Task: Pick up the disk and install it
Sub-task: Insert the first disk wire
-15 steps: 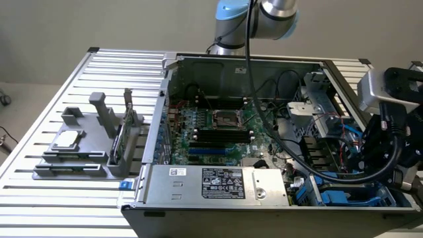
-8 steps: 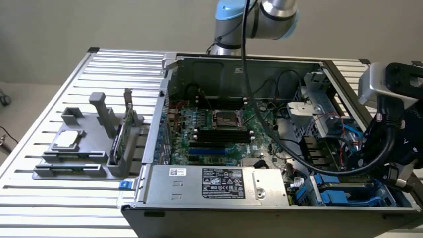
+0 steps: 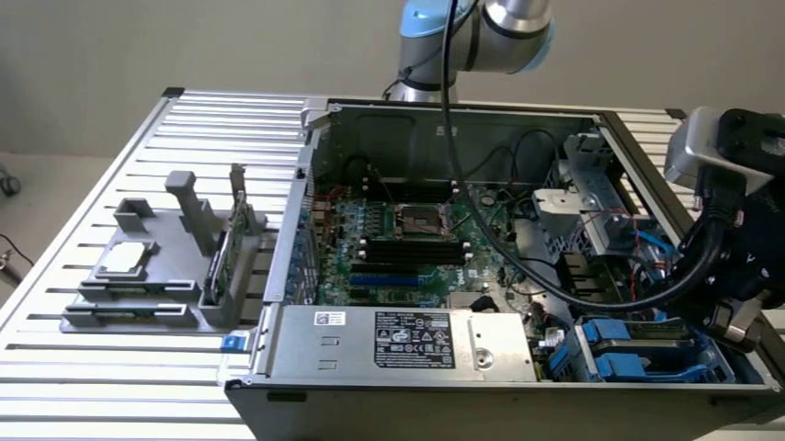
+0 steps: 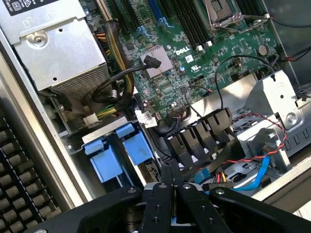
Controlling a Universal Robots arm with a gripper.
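The two black fingers (image 4: 166,177) are pressed flat together with nothing showing between them, so the gripper (image 4: 172,170) is closed and carries nothing that I can see. It hangs just above the drive bay in the corner of the open computer case (image 3: 491,390) nearest the exterior view's lower right. Right below and beside the fingertips run black plugs and a blue data cable (image 4: 257,174).

The disk (image 3: 620,366) (image 4: 138,148) sits down in that same bay. Its bright blue rail ends stand up side by side, while its metal body is mostly hidden, and whether the fingers touch it I cannot tell.

Next along the case's near edge lies the silver power supply (image 3: 405,340) (image 4: 53,43), and behind it the green motherboard (image 3: 405,230) (image 4: 194,43).

The case stands on a slatted metal table (image 3: 73,386). Towards the table's edge on the exterior view's left is a grey holder (image 3: 184,207) with a small flat processor chip lying on it, well apart from the gripper.
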